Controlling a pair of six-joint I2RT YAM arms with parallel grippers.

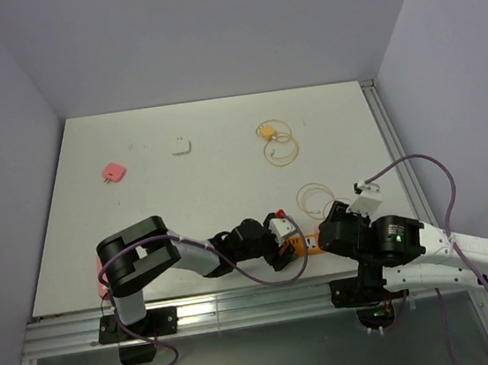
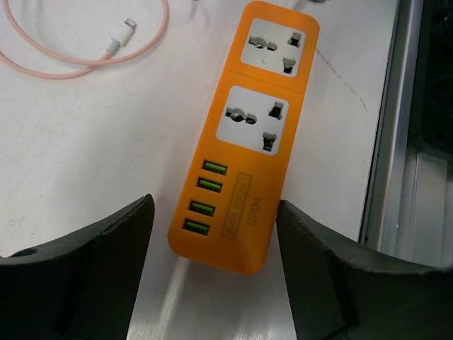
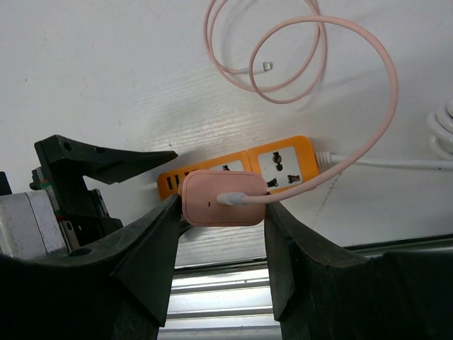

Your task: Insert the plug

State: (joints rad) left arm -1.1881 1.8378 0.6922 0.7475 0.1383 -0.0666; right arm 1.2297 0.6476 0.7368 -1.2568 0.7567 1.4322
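R gripper [image 3: 221, 205], nearest the cam in its wrist view: fingers clamped on a pink USB charger [image 3: 212, 190], gripping its two sides. A pink cable [image 3: 357, 49] is plugged into the charger's face, loops up over the table [image 1: 185, 207] and ends in a small white connector [image 3: 265, 66]. No writing readable on the charger.

Just behind it lies the orange power strip [image 2: 255, 134], flat on the table close to the metal rail [image 2: 396, 142] at the near edge. It has 2 universal sockets [image 2: 253, 117] and 4 green USB ports [image 2: 205, 197]. Label beside the ports reads approx "S204"; the boxed line next to it is too small to read. The white cord [image 3: 382, 162] leaves its socket end.

L gripper [image 2: 214, 212]: fingers wide apart, one on each side of the strip's USB end; contact cannot be told.

Poses, top view: L arm reaches from its base rightward along the near edge, elbow bent. R arm is folded, forearm out to the right, wrist turned back left. The 2 grippers face each other across the strip.

Far side: yellow cable [image 1: 277, 143], white adapter [image 1: 181, 146], pink adapter [image 1: 115, 171], well apart from each other.
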